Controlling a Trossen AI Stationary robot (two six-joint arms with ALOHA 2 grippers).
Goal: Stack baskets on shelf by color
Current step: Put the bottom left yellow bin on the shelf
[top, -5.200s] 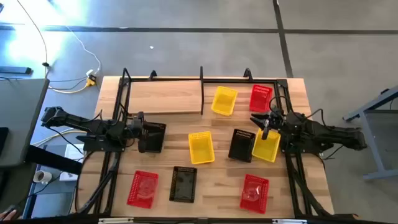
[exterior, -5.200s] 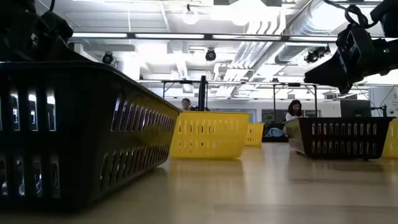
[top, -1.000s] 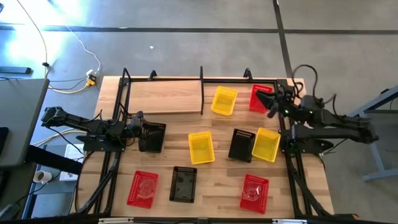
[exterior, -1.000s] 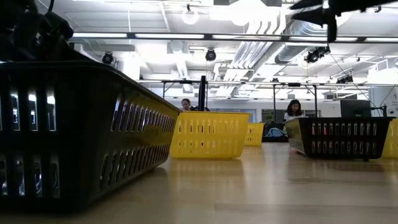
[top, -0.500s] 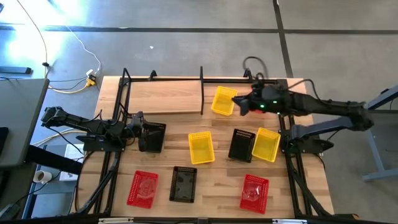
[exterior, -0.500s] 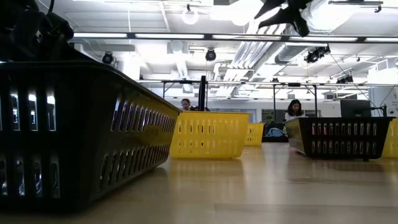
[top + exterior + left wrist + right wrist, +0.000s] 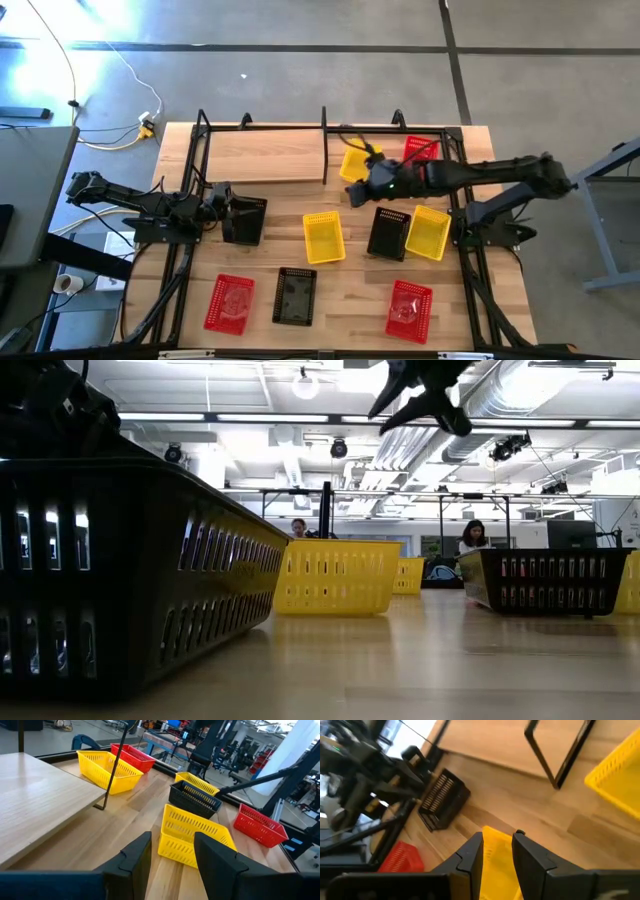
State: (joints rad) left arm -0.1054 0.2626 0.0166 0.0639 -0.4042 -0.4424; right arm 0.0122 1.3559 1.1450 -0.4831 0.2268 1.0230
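Right gripper point(image 7: 357, 188) | raised, empty, fingers parted by a narrow gap | hung beside shelf point(image 7: 262, 157) yellow basket point(image 7: 360, 160), facing centre yellow basket point(image 7: 322, 237); judged next pick for colour stacking | Left gripper point(image 7: 232, 212) | waiting, slightly open, empty, black basket point(image 7: 245, 221) beneath fingers.

White cable point(image 7: 110, 52) on grey floor point(image 7: 300, 80); two seated people point(image 7: 472, 537) behind.
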